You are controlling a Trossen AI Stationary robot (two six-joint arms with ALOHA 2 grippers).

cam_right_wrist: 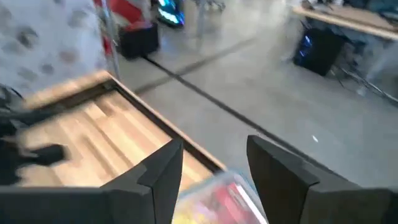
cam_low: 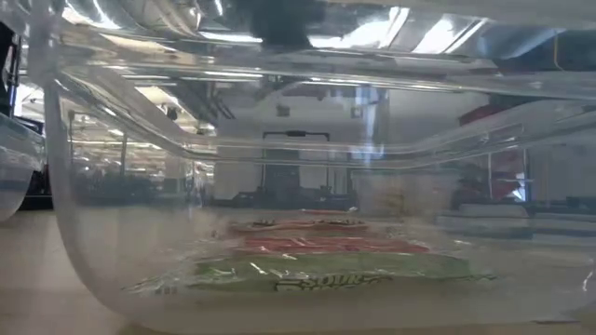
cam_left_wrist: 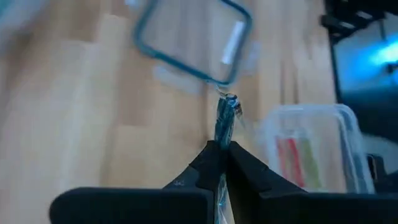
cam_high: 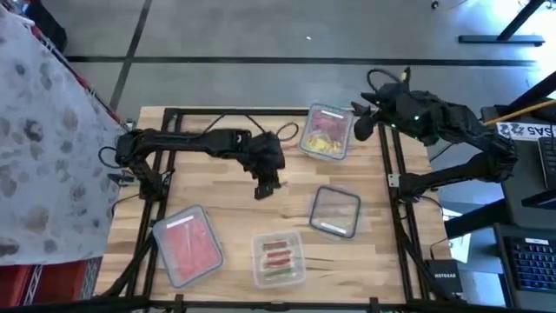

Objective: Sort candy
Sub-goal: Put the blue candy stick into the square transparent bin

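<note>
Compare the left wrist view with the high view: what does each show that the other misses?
Only the left wrist view shows a blue-wrapped candy pinched in the shut left pincer. Only the high view shows the container of pink candy, the mixed candy container and the open right pincer beside it. Both show the empty container and the container with red and green pieces.

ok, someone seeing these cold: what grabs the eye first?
Probably the left gripper over the middle of the wooden table, shut on a thin blue-wrapped candy piece. Next, four clear rectangular plastic containers: a yellow-and-pink mix at the far edge under the open right gripper, an empty one, and ones with pink and red-and-green pieces along the near edge.
</note>
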